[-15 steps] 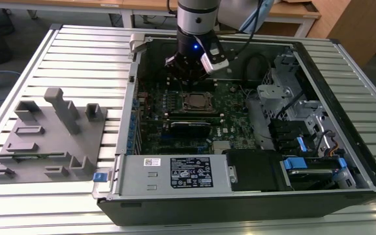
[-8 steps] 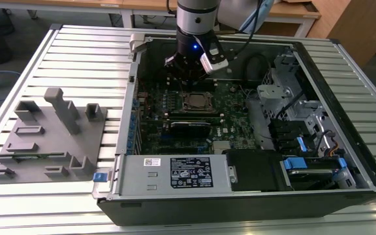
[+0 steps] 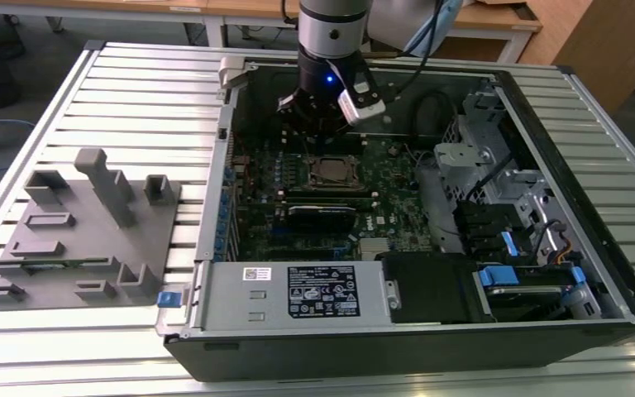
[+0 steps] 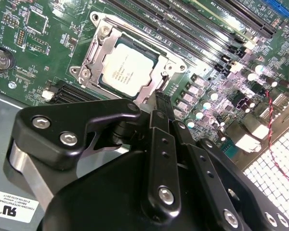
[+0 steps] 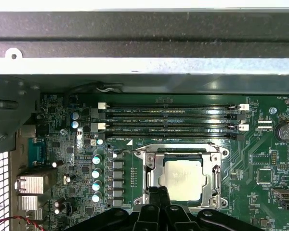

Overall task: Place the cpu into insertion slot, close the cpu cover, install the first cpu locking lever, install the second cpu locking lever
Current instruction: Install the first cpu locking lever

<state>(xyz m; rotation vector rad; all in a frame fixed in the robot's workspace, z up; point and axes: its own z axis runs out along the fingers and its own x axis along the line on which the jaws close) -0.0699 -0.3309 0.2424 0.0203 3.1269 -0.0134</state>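
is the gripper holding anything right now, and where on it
Nothing visible is held: the gripper sits at the cpu cover's edge, and the cpu lies in the insertion slot.

A: Arm (image 3: 329,29), exterior view: pale silver-grey tube, black wrist section below it, small blue light (image 3: 327,80) glowing there.
B: Logged. White-edged box (image 3: 363,102) strapped at the wrist; dark cable (image 3: 422,37) trailing off.
A: Gripper (image 4: 159,98), second wrist view: matte black, rounded link bars, silver socket-head screws (image 4: 165,194), one bare steel cylinder (image 4: 20,166).
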